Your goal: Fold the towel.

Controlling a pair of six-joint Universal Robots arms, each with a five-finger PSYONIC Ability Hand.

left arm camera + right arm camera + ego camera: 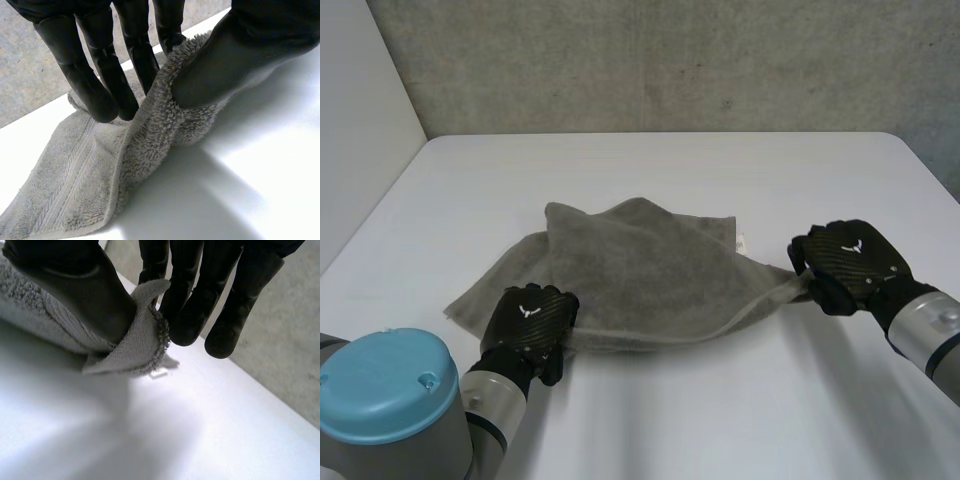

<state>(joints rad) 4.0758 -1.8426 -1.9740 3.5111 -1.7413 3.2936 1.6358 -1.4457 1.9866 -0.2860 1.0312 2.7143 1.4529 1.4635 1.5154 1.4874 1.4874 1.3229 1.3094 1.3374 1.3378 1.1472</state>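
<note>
At the near side of the white table [440,190], the left hand [530,322] sits on the grey towel [640,275], on its near edge and toward its left end. In the left wrist view, the fingers [102,95] reach forward over the cloth at a low slant. The thumb [235,60] presses in from the opposite side. A raised ridge of pile is pinched between thumb and fingers. Beyond the fingertips, the towel's banded hem lies flat on the table.

The right hand [848,262] is at the towel's right corner, which tapers to a point toward it. In the right wrist view, that hand's thumb [82,287] and fingers [187,315] are clamped on the corner. The cloth curls up around the thumb, and its tip stands between thumb and fingers. The underside of the fold sits well above the table.

Between the two hands the towel lies rumpled and partly doubled over. An upper layer laps across the middle and rises to a blunt peak on the far side. The near hem runs in a shallow curve from one hand to the other. The left end of the towel spreads out past the left hand.

A small white label [740,241] shows at the towel's far right edge. The light-blue cap [385,385] of the left arm is near the camera. A grey concrete wall [670,60] stands behind the table.
</note>
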